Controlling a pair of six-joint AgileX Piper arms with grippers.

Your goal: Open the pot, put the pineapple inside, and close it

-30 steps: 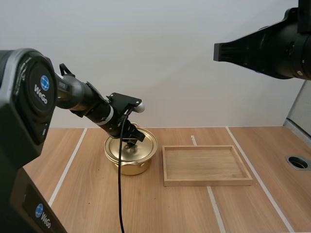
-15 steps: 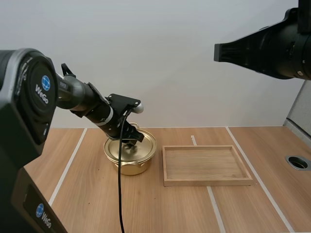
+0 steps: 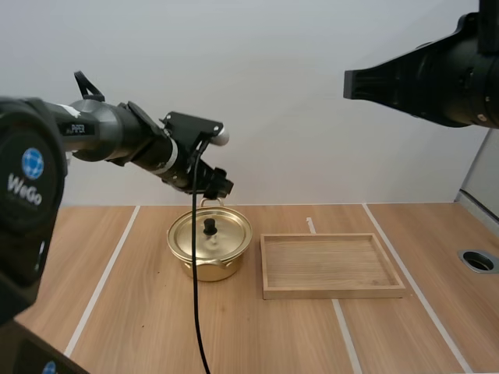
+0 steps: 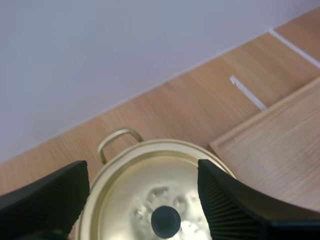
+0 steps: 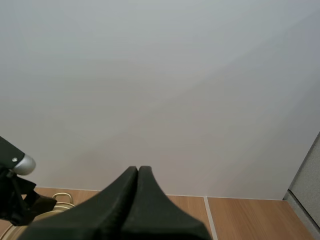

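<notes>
A golden pot stands on the table with its lid on, and the lid's black knob is free. My left gripper hangs open a little above the pot's far side, holding nothing. In the left wrist view its fingers stand wide apart over the lid, with the knob between and below them. My right gripper is shut into one dark wedge, held high above the table. From there the pot's handle shows beside the left gripper.
A wooden tray lies just right of the pot, its near corner beside the lid. White lines cross the tabletop. A round hole sits at the table's right edge.
My left gripper has opened, let go of the lid's knob and risen up and back from the pot. The lid stays on the pot. The right arm has not moved.
</notes>
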